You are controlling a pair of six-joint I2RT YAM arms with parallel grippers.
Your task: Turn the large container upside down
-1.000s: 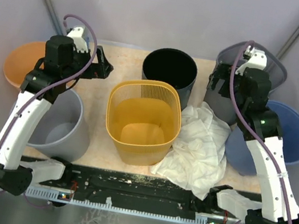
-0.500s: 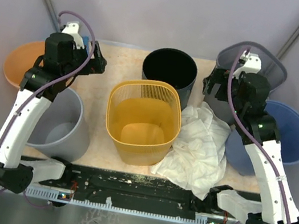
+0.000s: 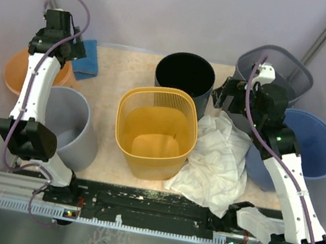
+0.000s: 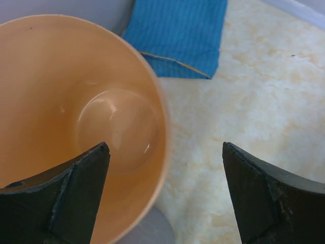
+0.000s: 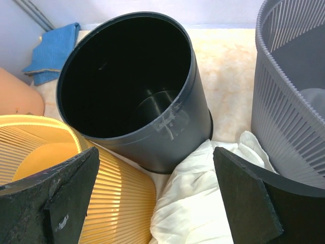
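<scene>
Both sets of jaws are wide open and hold nothing: left gripper (image 4: 165, 146) hangs over the rim of the round orange plastic bucket (image 4: 61, 66) at the far-left edge of the table (image 3: 127, 71), with the folded blue cloth (image 4: 177, 30) just beyond. Right gripper (image 5: 156, 151) hovers between the round black plastic bin (image 5: 167, 137) and the grey slatted plastic basket (image 5: 289, 112), above the crumpled white cloth (image 5: 198, 203). Large yellow slatted plastic basket (image 3: 125, 129) stands upright, mouth up, mid-table, against the white cloth, with the black bin just behind.
</scene>
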